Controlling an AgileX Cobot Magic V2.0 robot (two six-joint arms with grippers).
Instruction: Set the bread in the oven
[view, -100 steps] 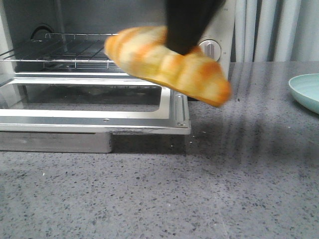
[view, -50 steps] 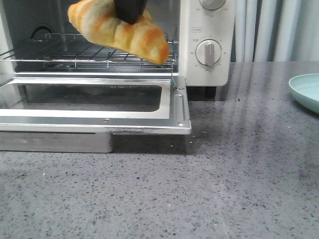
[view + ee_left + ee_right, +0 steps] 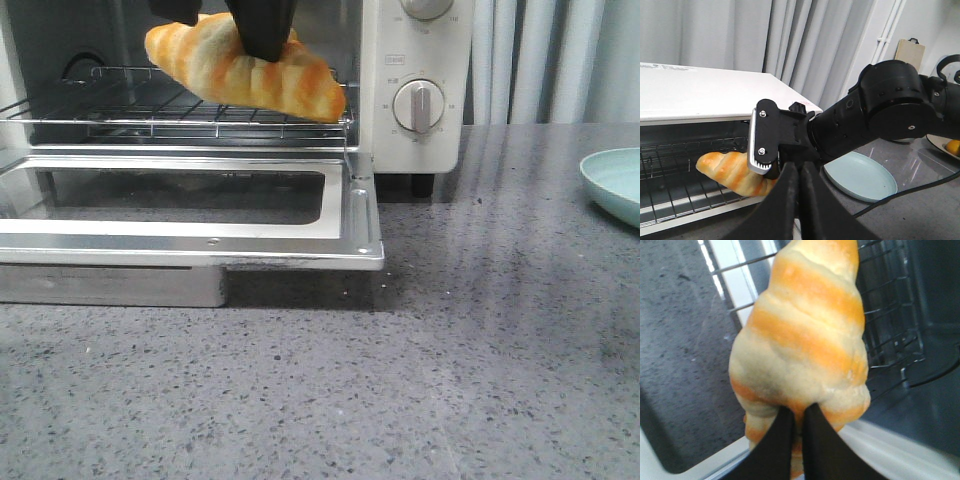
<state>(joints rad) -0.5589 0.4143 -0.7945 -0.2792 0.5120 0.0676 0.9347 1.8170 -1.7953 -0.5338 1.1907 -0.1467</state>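
Note:
The bread (image 3: 245,70), golden-orange with pale stripes, hangs just above the front of the wire rack (image 3: 120,110) in the mouth of the white oven (image 3: 415,60). The glass door (image 3: 350,215) lies open and flat. My right gripper (image 3: 265,40) is shut on the bread's middle from above. In the right wrist view the bread (image 3: 805,330) is pinched between my fingertips (image 3: 799,415) over the rack (image 3: 890,305). The left wrist view shows the bread (image 3: 727,170) at the rack edge. My left gripper (image 3: 800,172) is shut and empty, to the right of the oven.
A pale blue plate (image 3: 615,180) sits on the grey counter at the right and also shows in the left wrist view (image 3: 860,175). A knob (image 3: 418,105) is on the oven's panel. Another dish with an orange item (image 3: 950,147) lies farther right. Curtains hang behind.
My right gripper carried the bread left and up from in front of the door's right corner into the oven opening, then levelled it just over the rack.

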